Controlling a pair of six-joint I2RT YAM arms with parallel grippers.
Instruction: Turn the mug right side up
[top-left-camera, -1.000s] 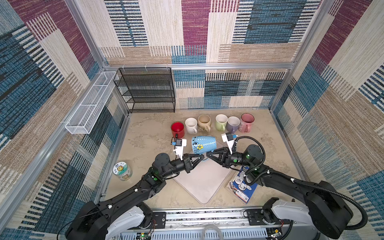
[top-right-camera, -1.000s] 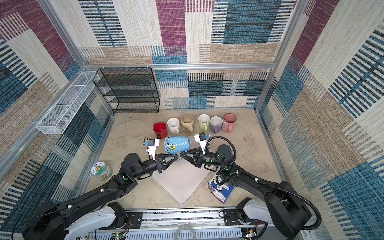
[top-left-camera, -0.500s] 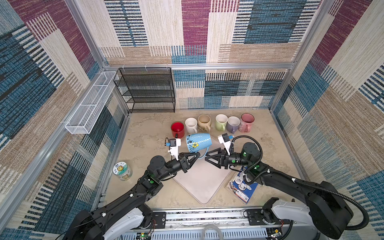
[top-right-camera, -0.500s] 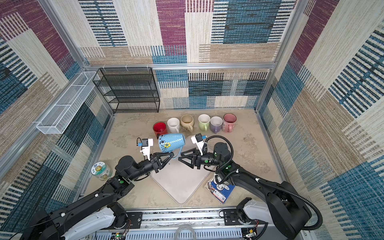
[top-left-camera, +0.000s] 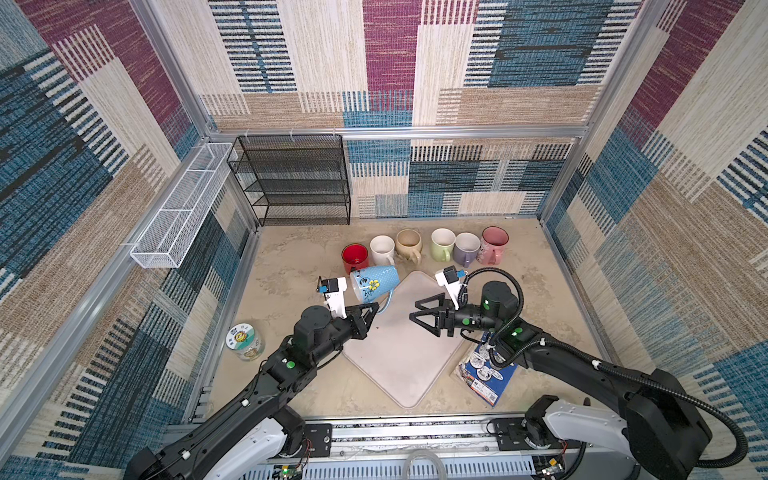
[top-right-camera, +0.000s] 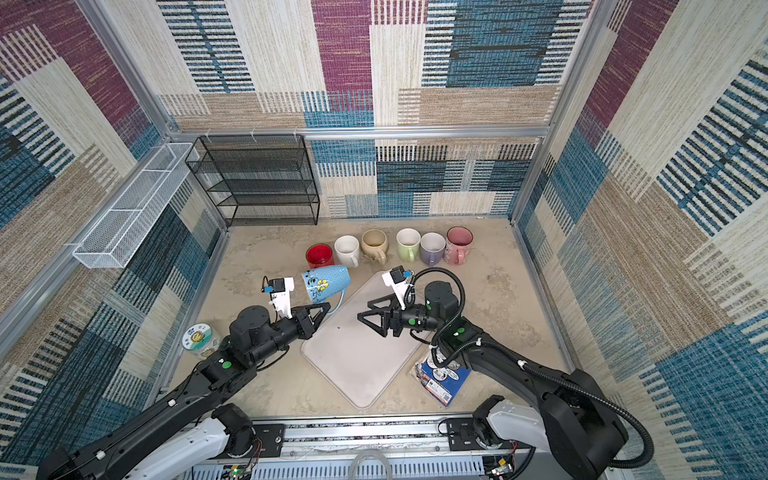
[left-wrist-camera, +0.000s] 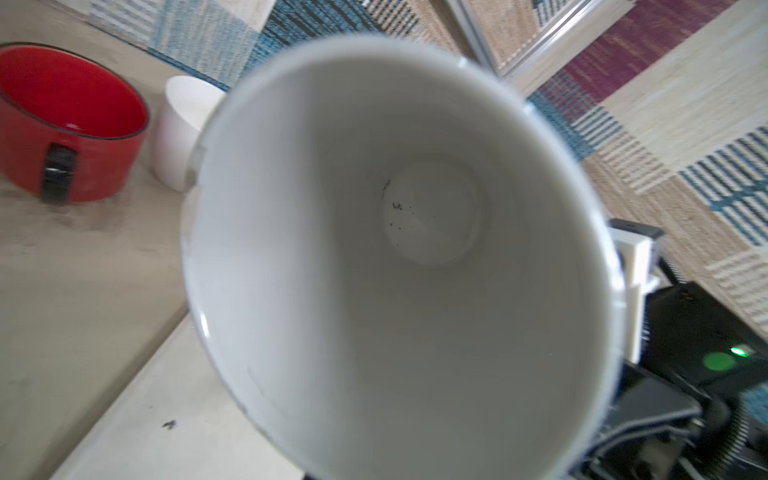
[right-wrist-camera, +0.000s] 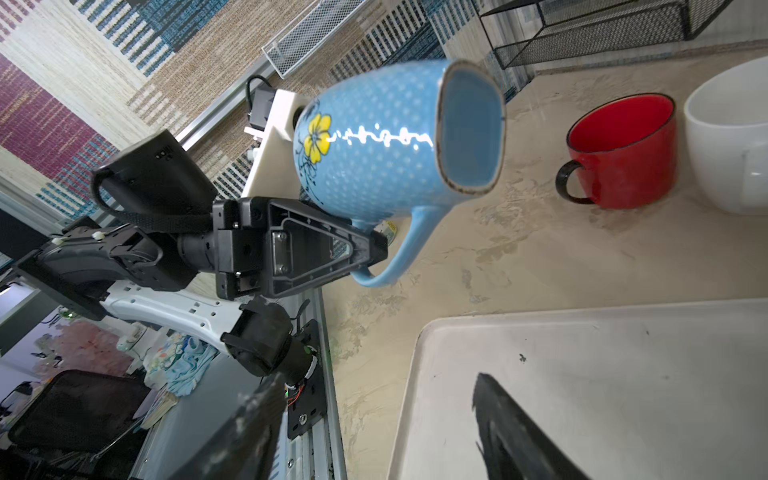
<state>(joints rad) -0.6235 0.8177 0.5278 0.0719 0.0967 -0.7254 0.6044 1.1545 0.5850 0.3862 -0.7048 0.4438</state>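
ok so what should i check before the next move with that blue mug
1. Left pincer shut on the blue mug by its handle: ok.
2. Right pincer open and apart from the mug: ok.
3. Mug right side up: not ok. It hangs on its side, with its opening facing the left arm's wrist camera.
4. Mug apart from the red mug: ok in the right wrist view.
5. Bare tray surface for setting it down: ok.
6. Grip firm enough for the turn: cannot tell.
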